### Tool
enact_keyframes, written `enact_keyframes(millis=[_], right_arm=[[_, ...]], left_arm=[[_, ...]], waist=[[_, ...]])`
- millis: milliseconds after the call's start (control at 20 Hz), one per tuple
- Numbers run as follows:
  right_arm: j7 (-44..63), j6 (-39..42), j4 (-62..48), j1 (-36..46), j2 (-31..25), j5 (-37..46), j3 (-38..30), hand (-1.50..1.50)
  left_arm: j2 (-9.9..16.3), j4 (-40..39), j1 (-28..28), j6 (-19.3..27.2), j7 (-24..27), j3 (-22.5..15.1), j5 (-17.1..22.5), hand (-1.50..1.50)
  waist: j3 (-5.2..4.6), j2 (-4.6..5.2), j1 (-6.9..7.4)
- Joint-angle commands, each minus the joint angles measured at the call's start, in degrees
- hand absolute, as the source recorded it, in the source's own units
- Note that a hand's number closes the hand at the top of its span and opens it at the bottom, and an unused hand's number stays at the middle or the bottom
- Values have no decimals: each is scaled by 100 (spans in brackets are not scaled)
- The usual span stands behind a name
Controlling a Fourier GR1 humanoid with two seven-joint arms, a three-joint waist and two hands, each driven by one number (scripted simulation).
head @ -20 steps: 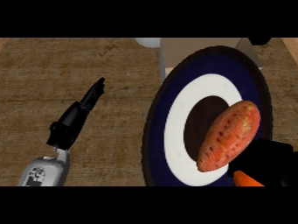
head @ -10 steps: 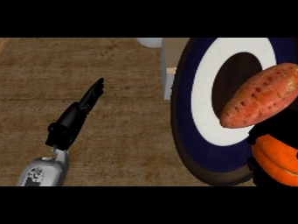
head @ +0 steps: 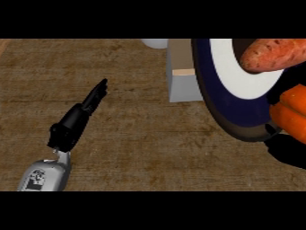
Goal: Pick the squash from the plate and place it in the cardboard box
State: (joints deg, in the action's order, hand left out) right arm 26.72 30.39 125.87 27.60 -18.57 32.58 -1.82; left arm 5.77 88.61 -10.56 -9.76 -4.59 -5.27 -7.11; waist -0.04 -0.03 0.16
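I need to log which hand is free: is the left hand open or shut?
Open. The left hand shows straight fingers stretched over the counter, curled round nothing and apart from the plate.

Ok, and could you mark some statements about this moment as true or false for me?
1. The left robot hand has straight fingers and holds nothing. True.
2. The plate is white all over. False: its rim is dark blue and only a ring inside it is white.
3. The squash lies on the counter beside the left robot hand. False: it is at the view's right edge, in the black right robot hand, in front of the plate's rim.
4. A reddish vegetable shows over the plate's white ring. True.
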Motion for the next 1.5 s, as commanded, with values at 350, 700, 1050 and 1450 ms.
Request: enact_keyframes(millis=[350,700,1050,1450], right_arm=[[-515,-858,-2367,1301,202,578,-35,150],[-1262,-1371,-3596,1643,72,1284,235,150],[-1880,-2302,-5256,1670,374,1888,434,150],[-2013,-2289,-6443,1593,804,1157,-162,-150]], left_arm=[[-141,214,-222,11,-409,-18,-71,0],[-4,-171,-296,-174,-7,201,0,0],[-84,310,54,-153,-195,62,-43,0],[-48,90,-68,-186,-154,176,-11,0]], waist=[[4,11,42],[3,17,34],[4,18,68],[6,23,57]])
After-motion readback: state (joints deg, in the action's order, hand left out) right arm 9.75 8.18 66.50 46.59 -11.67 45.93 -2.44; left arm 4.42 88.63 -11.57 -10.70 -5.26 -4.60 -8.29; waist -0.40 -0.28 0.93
